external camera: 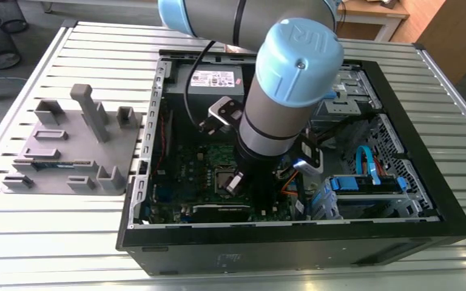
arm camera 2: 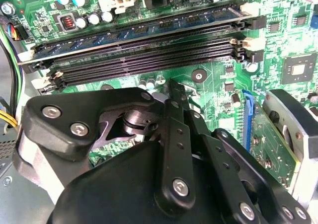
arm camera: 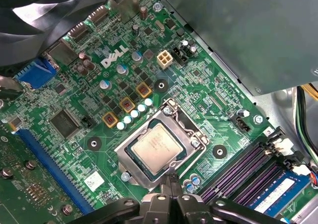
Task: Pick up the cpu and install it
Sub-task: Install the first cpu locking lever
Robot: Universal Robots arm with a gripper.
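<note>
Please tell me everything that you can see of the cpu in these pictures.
The cpu is a small, flat square chip with a dull silvery metal top bearing faint print. It lies level inside the metal-framed socket on the green board, its edges parallel to the frame. The gripper hangs at the socket's edge, fingers shut, not holding the chip.

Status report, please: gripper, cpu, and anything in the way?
Gripper shut, tips at the edge of the socket frame. Cpu lies flat inside that frame. Cpu top uncovered, nothing resting on it.
</note>
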